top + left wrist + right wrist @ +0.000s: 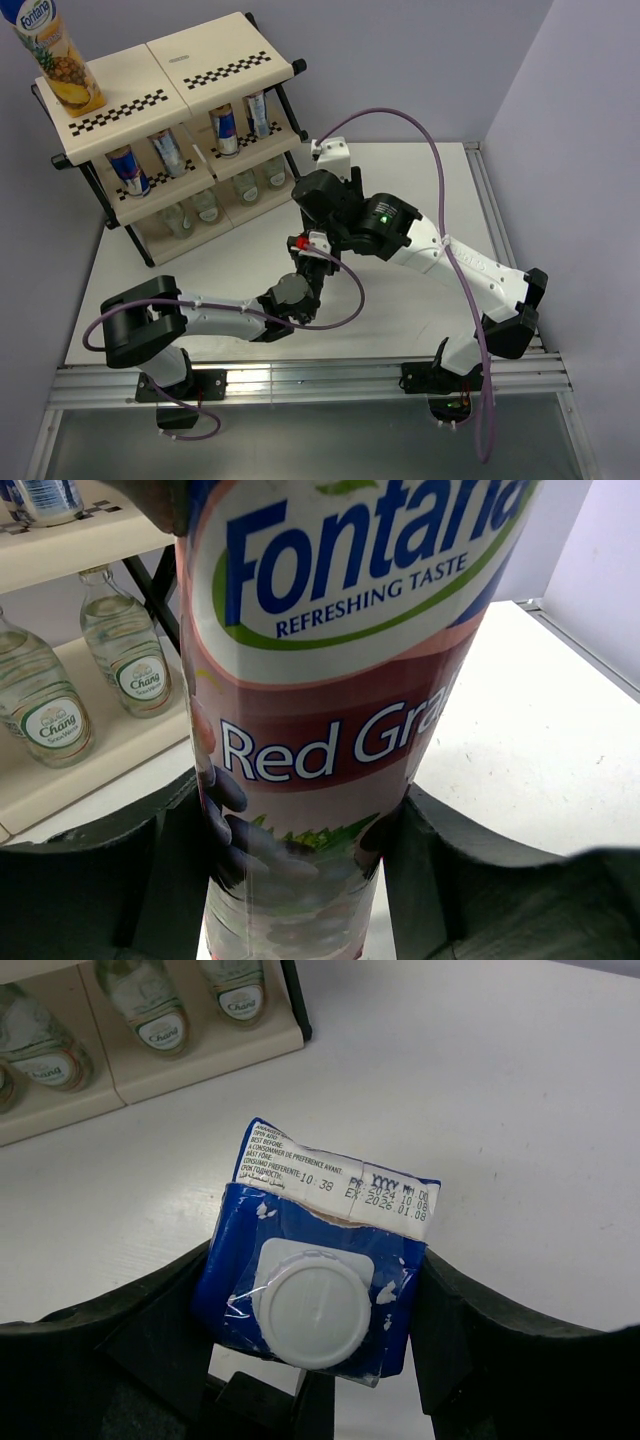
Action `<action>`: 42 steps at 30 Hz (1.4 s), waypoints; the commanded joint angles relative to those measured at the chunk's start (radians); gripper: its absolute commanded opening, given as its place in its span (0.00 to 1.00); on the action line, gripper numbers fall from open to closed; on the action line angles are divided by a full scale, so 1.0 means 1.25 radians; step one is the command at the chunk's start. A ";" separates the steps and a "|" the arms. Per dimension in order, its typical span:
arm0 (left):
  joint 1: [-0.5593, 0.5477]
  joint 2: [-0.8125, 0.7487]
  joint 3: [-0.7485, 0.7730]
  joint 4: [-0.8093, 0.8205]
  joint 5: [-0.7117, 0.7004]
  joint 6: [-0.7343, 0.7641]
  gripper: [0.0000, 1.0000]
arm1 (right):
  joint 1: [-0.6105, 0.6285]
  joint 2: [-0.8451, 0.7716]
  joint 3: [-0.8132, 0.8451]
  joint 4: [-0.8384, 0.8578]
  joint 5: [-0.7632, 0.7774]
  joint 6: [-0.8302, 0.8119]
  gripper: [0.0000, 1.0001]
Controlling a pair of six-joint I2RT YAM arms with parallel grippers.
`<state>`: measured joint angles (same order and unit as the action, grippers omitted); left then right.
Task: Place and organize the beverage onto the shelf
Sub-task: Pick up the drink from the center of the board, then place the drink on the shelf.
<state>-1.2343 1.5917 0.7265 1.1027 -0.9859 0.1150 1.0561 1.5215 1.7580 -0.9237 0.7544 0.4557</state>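
While both arms meet over the middle of the worktop (232, 270), the grape-purple carton (330, 730) sits between them. The left fingers (425, 870) are clenched on its lower body, one pressed to each side below the "Red Gra" lettering, and the right fingers (175, 1330) are clamped on its blue top, either side of the white screw cap (312, 1307). From above, the carton is almost wholly hidden by the two wrists, so whether its base touches the worktop cannot be told. It is off the shelf (200, 55), near and to the right of the rack's right end. The pineapple-yellow carton (55, 55) stands upright at the left end of the top tier. Four cans (225, 128) stand in the middle tier, two in each half, and four clear bottles (205, 205) stand in the bottom tier — two of them show to the left of the held carton in the left wrist view
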 commanded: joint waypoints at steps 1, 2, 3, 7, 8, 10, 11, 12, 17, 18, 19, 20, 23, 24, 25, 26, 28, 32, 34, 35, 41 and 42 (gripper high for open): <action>0.008 -0.057 0.026 0.031 0.000 -0.027 0.53 | 0.015 -0.089 0.029 0.171 0.054 -0.001 0.63; 0.008 -0.065 0.021 0.024 0.001 -0.037 0.53 | 0.015 -0.092 0.028 0.173 0.053 -0.004 0.64; 0.008 -0.073 0.020 0.022 0.006 -0.042 0.53 | 0.015 -0.092 0.027 0.174 0.049 -0.005 0.67; 0.008 -0.126 0.012 0.015 0.008 -0.058 0.53 | 0.015 -0.098 0.029 0.177 0.054 -0.009 0.84; 0.007 -0.137 0.010 0.013 0.008 -0.059 0.53 | 0.015 -0.099 0.029 0.176 0.057 -0.009 0.91; 0.008 -0.166 0.005 0.008 0.008 -0.058 0.52 | 0.015 -0.109 0.029 0.173 0.064 -0.007 1.00; 0.008 -0.176 0.004 0.009 0.008 -0.056 0.51 | 0.015 -0.115 0.027 0.174 0.067 -0.009 1.00; 0.008 -0.194 0.003 0.009 0.009 -0.053 0.50 | 0.015 -0.126 0.022 0.179 0.068 -0.010 1.00; 0.015 -0.231 0.019 -0.012 0.011 -0.045 0.46 | 0.013 -0.168 -0.001 0.179 0.073 -0.011 1.00; 0.017 -0.242 0.023 -0.013 0.009 -0.044 0.46 | 0.014 -0.174 -0.007 0.179 0.076 -0.011 1.00; 0.019 -0.246 0.026 -0.021 0.008 -0.044 0.47 | 0.013 -0.181 -0.015 0.178 0.080 -0.010 1.00; 0.023 -0.252 0.037 -0.028 -0.001 -0.044 0.47 | 0.013 -0.201 -0.034 0.177 0.090 -0.007 1.00; 0.034 -0.271 0.084 -0.100 -0.020 -0.055 0.47 | 0.004 -0.265 -0.111 0.190 0.096 -0.003 1.00; 0.039 -0.277 0.098 -0.121 -0.025 -0.058 0.47 | -0.001 -0.287 -0.138 0.212 0.096 -0.003 1.00; 0.045 -0.279 0.133 -0.141 -0.031 -0.059 0.47 | -0.004 -0.311 -0.165 0.225 0.096 -0.009 1.00; 0.057 -0.282 0.151 -0.185 -0.035 -0.058 0.47 | -0.016 -0.358 -0.214 0.236 0.095 -0.009 1.00; 0.071 -0.292 0.189 -0.227 -0.042 -0.053 0.47 | -0.034 -0.402 -0.258 0.257 0.092 -0.007 1.00; 0.110 -0.295 0.336 -0.349 -0.054 -0.053 0.47 | -0.111 -0.483 -0.340 0.271 0.027 -0.006 1.00; 0.121 -0.292 0.382 -0.390 -0.052 -0.026 0.47 | -0.160 -0.491 -0.355 0.267 -0.001 -0.007 1.00; 0.128 -0.289 0.422 -0.389 -0.051 -0.010 0.48 | -0.170 -0.490 -0.366 0.265 -0.005 -0.009 1.00; 0.197 -0.234 0.642 -0.504 -0.045 0.038 0.46 | -0.225 -0.459 -0.414 0.260 -0.045 -0.018 1.00; 0.208 -0.224 0.667 -0.522 -0.036 0.037 0.46 | -0.231 -0.456 -0.421 0.262 -0.050 -0.018 1.00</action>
<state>-1.0248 1.3563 1.3533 0.3046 -1.0626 0.1310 0.7918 0.9226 1.2648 -0.6258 0.7319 0.4438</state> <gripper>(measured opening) 0.620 0.997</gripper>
